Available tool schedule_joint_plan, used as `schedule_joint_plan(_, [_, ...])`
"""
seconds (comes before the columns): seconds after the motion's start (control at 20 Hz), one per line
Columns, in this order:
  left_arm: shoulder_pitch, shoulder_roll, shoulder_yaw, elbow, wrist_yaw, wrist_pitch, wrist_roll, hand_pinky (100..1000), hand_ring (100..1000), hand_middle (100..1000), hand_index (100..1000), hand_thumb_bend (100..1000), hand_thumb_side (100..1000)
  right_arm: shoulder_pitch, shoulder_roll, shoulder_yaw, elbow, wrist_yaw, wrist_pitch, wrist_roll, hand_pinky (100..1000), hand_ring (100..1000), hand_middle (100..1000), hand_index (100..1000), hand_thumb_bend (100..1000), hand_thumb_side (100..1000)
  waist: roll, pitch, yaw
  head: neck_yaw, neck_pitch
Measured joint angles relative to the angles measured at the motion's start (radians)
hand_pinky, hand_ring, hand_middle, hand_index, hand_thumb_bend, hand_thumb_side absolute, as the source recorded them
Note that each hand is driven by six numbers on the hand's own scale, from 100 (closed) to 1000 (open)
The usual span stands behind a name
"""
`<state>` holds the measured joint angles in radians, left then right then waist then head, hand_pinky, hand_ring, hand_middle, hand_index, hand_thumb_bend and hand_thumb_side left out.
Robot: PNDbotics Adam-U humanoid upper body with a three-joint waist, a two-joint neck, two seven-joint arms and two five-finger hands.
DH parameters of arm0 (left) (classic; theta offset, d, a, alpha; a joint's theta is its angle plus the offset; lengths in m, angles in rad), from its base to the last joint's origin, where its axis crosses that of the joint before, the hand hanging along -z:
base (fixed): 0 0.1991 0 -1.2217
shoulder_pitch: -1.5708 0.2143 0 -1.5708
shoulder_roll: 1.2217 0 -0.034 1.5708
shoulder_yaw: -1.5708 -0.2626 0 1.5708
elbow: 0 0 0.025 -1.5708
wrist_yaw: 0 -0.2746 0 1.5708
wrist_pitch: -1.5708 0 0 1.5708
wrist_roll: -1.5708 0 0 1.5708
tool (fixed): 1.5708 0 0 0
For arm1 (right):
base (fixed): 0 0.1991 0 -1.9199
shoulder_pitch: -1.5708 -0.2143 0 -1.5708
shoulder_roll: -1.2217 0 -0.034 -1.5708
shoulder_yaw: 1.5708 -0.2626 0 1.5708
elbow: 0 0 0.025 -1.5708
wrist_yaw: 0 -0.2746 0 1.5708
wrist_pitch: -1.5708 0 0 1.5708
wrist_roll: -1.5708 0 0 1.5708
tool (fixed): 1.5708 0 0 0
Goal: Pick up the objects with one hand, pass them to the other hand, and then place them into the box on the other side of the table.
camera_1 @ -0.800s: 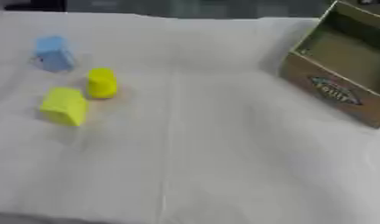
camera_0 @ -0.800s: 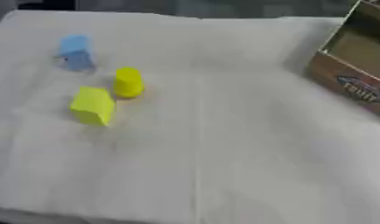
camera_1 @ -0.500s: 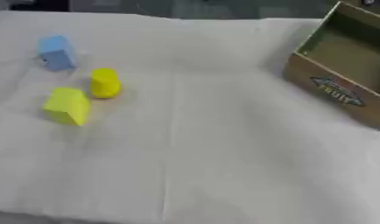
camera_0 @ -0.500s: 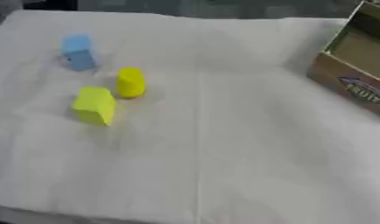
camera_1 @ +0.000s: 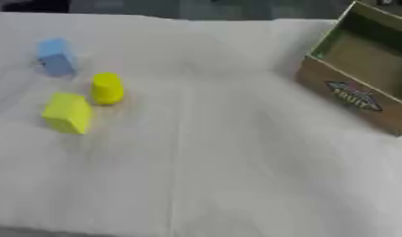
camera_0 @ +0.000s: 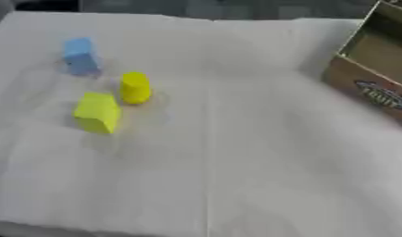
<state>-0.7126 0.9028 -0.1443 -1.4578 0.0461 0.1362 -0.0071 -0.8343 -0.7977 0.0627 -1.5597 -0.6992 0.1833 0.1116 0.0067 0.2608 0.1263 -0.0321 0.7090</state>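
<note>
Meanwhile nothing on the white cloth [camera_1: 236, 166] had moved since a moment before — only my head camera had drifted a little. Three blocks sat grouped at my left: a blue block [camera_0: 79, 56] farthest, a yellow cylinder [camera_0: 135, 87] nearer, a yellow-green block [camera_0: 97, 112] just beside it, all well apart from the cardboard box [camera_1: 354, 92] at my right. Neither hand showed in either view, so I could not tell their fingers' state — I judged the first pickup not yet begun.
</note>
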Motion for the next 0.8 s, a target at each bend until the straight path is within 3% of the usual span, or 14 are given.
schedule_joint_plan(0.15, [0.002, 0.067, -0.025, -0.121, -0.108, 0.005, -0.205, 824, 759, 726, 829, 459, 820, 0.000, 0.000, 0.002, -0.004, 0.005, 0.000, 0.000, 989, 866, 807, 936, 162, 552, 0.000, 0.000, -0.001, 0.000, 0.000])
schedule_joint_plan(0.35, [0.030, 0.144, -0.065, -0.267, -0.116, 0.029, -0.397, 829, 767, 738, 833, 463, 836, 0.000, -0.001, 0.006, -0.012, 0.013, 0.002, 0.002, 989, 863, 805, 935, 165, 553, 0.000, 0.000, -0.003, 0.000, -0.009])
schedule_joint_plan(0.55, [0.069, 0.195, -0.085, -0.369, -0.074, 0.068, -0.493, 835, 775, 746, 824, 472, 816, 0.000, -0.002, 0.009, -0.013, 0.020, 0.004, 0.004, 988, 861, 803, 934, 168, 552, 0.000, 0.001, -0.003, -0.001, -0.026])
schedule_joint_plan(0.8, [0.110, 0.232, -0.090, -0.441, -0.056, 0.106, -0.542, 835, 779, 742, 807, 509, 760, 0.000, -0.003, 0.012, -0.020, 0.026, 0.005, 0.006, 987, 857, 799, 934, 169, 550, 0.000, 0.001, -0.003, -0.010, -0.031])
